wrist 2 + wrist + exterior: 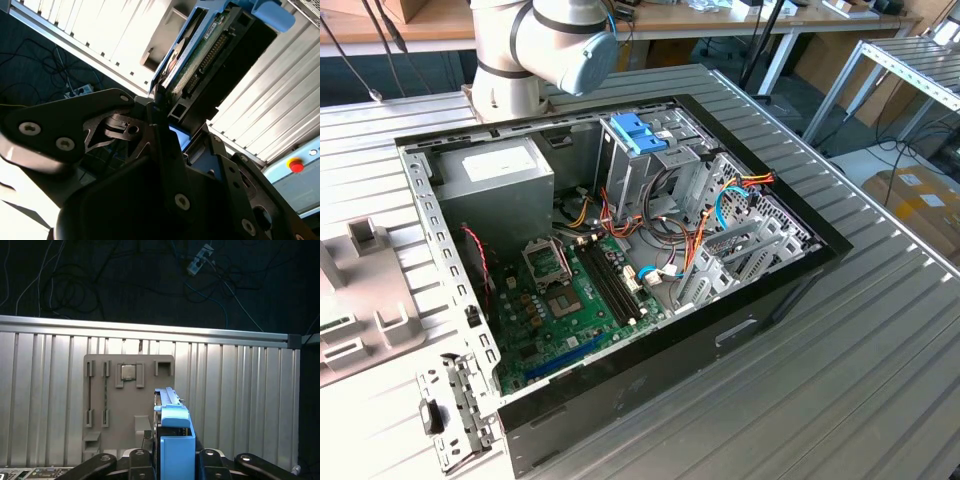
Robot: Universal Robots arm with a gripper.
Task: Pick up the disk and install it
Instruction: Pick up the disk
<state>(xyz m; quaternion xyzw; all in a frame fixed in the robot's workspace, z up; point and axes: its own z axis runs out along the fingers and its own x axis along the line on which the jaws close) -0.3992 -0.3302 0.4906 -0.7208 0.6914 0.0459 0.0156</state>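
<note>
The disk [173, 437] stands on edge between my fingers in the first wrist view, its bright blue rail facing the camera. In the second wrist view the disk [210, 50] shows its green circuit board, a dark connector edge and blue rails with an end tab. My gripper [173, 456] [161, 112] is shut on the disk at one end. The disk hangs over the ribbed metal table, next to a grey holder plate [112, 405]. In the exterior view, the open computer case [790, 275] lies on the table with its tall grey drive cage [625, 175], which has a light blue bracket [638, 133] on top.
Inside the case are a green motherboard [570, 290], a grey power supply [500, 175] and loose orange and blue cables [705, 225]. The arm's base [520, 50] stands behind the case. The holder plate carries a small square chip [128, 372]. Cables lie on the dark floor [150, 285] beyond the table edge.
</note>
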